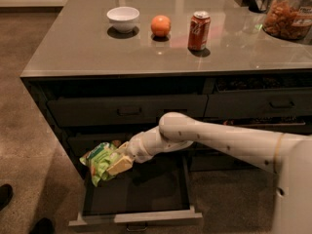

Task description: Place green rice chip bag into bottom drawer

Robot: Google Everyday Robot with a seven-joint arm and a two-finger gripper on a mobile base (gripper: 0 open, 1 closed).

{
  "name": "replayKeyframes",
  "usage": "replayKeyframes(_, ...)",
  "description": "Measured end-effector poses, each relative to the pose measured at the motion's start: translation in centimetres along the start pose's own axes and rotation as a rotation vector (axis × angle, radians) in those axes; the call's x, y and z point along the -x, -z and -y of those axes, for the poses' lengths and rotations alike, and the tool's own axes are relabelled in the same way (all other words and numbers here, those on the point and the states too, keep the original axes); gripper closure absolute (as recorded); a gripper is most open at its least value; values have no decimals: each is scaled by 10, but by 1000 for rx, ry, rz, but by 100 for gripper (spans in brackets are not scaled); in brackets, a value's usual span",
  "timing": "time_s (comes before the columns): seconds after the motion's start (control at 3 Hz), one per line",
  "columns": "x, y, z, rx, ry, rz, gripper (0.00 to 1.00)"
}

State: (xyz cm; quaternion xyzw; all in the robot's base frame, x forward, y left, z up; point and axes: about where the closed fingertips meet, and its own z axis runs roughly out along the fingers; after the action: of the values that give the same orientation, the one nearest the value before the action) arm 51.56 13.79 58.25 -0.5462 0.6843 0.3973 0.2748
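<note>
The green rice chip bag [101, 161] is a crinkly bright green bag with tan patches, held over the left end of the open bottom drawer [141, 191]. The drawer is pulled out, dark grey inside, with its flat front and small handle at the bottom of the view. My gripper [118, 162] reaches in from the right on a white arm and is shut on the bag's right side. The bag hangs above the drawer's left rim, partly outside it.
On the grey countertop [73, 48] stand a white bowl [123, 18], an orange [160, 25], a red soda can [199, 30] and a jar of snacks [287, 17]. Closed drawers sit above. Dark shoes [6, 195] show at the lower left floor.
</note>
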Motion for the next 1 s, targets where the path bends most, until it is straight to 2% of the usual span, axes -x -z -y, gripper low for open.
replayKeyframes(0.33, -40, -57, 30, 21, -32, -60, 100)
replayKeyframes(0.67, -91, -124, 65, 69, -91, -130, 100)
replayKeyframes(1.0, -141, -180, 102, 85, -177, -151, 100)
